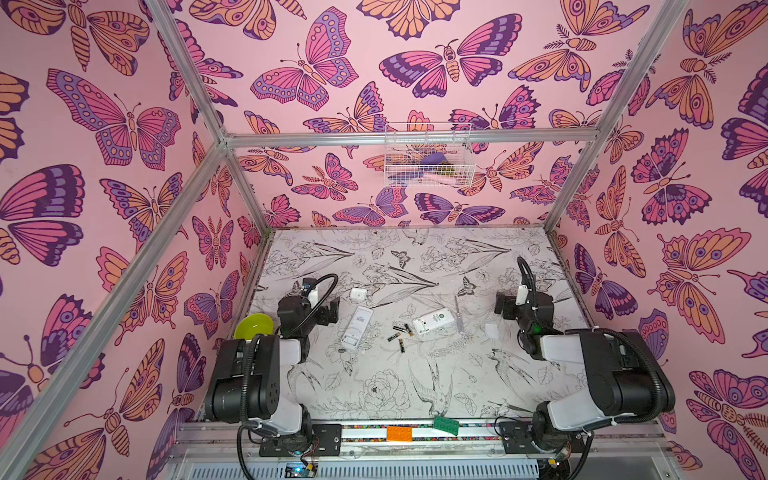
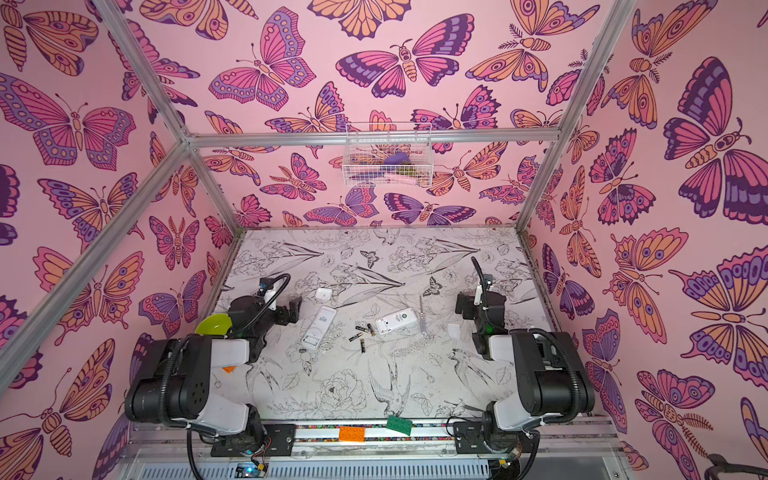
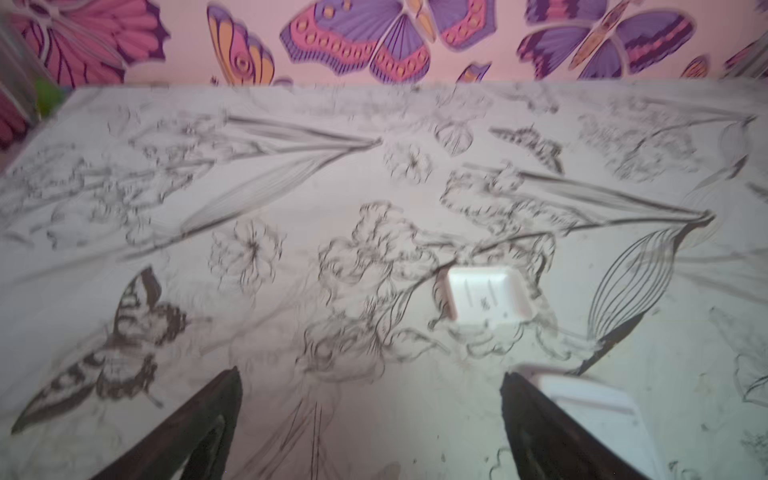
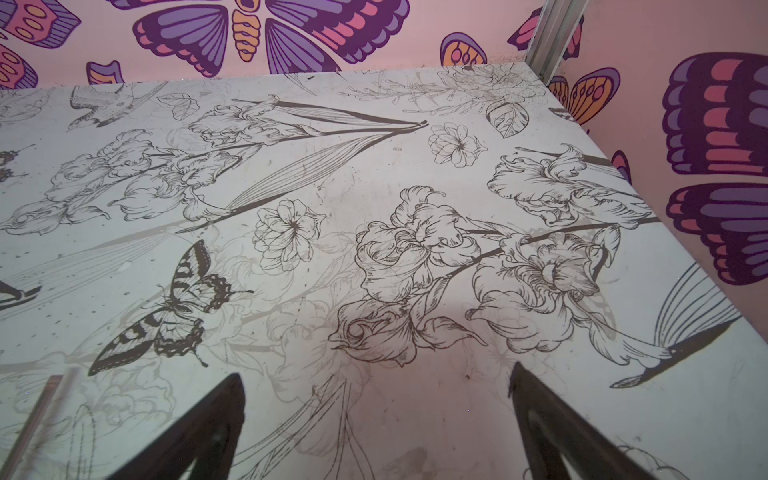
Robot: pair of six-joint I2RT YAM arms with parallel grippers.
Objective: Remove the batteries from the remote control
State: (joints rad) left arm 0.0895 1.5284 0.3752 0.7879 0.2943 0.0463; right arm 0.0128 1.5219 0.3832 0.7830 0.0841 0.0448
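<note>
Several batteries (image 1: pixel 402 345) (image 2: pixel 362 345), small black cylinders with gold ends, lie loose on the table between two white remotes. The long remote control (image 1: pixel 356 327) (image 2: pixel 319 327) lies left of them and a shorter one (image 1: pixel 432 321) (image 2: pixel 396 321) right of them. My left gripper (image 1: pixel 330 311) (image 3: pixel 370 372) hovers open and empty beside the long remote's far end (image 3: pixel 598 411). My right gripper (image 1: pixel 500 305) (image 4: pixel 377 371) stands open and empty over bare table at the right, away from the batteries.
A small white battery cover (image 1: pixel 358 294) (image 3: pixel 490 297) lies beyond the long remote, another (image 1: pixel 491 331) right of the short one. A clear stick (image 1: pixel 458 313) (image 4: pixel 41 411) lies nearby. A green bowl (image 1: pixel 253 326) sits at the left edge; toy bricks (image 1: pixel 399 433) lie on the front rail.
</note>
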